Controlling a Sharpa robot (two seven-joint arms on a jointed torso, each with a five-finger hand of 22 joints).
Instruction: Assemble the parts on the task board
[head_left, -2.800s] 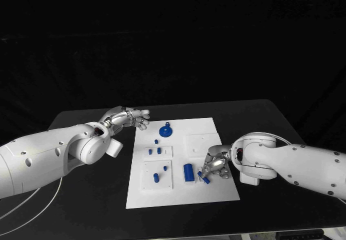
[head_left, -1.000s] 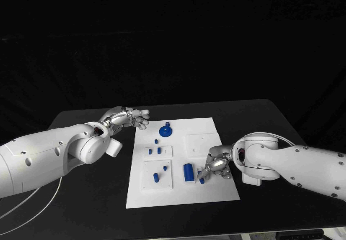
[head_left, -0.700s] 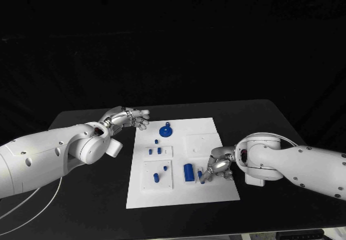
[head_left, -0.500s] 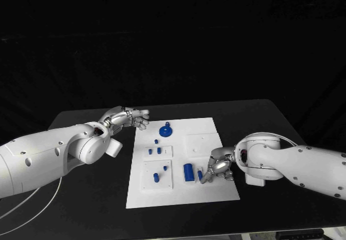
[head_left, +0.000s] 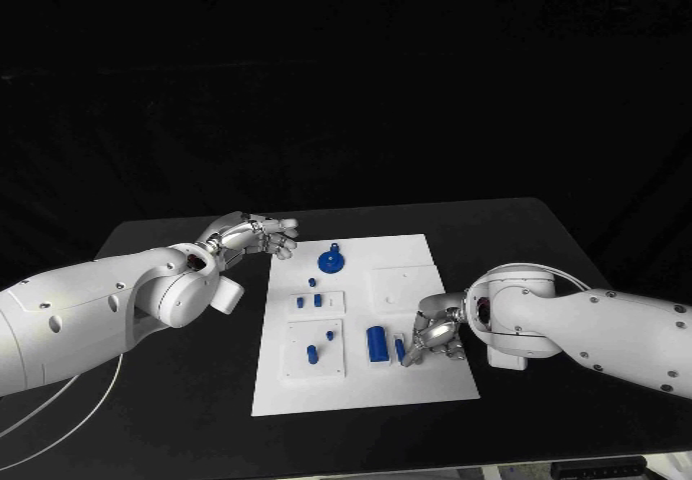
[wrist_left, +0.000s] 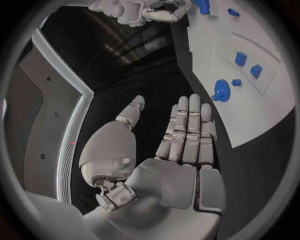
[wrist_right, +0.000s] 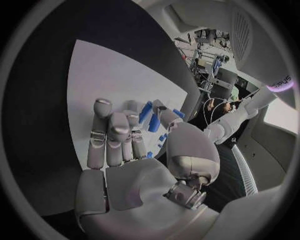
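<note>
The white task board (head_left: 418, 250) lies mid-table and carries several blue parts. My right hand (head_left: 437, 335) rests over the board's near right side. Its fingertips pinch a small blue peg (head_left: 401, 350) that stands close beside a tall blue block (head_left: 378, 343). In the right wrist view the peg (wrist_right: 154, 122) sits between the thumb and fingers of the right hand (wrist_right: 125, 145). My left hand (head_left: 248, 237) hovers off the board's far left corner, its fingers straight and holding nothing. The left wrist view shows the left hand (wrist_left: 181, 145) flat beside the board (wrist_left: 256, 115).
A round blue piece with a tab (head_left: 330, 263) lies at the board's far end. Small blue pegs (head_left: 307, 300) stand in a raised plate at the board's left, and two more (head_left: 319, 346) stand nearer. Black table surrounds the board.
My right hand has shifted a little toward the tall block, and the small peg in its fingertips now stands more upright. The left hand has not moved.
</note>
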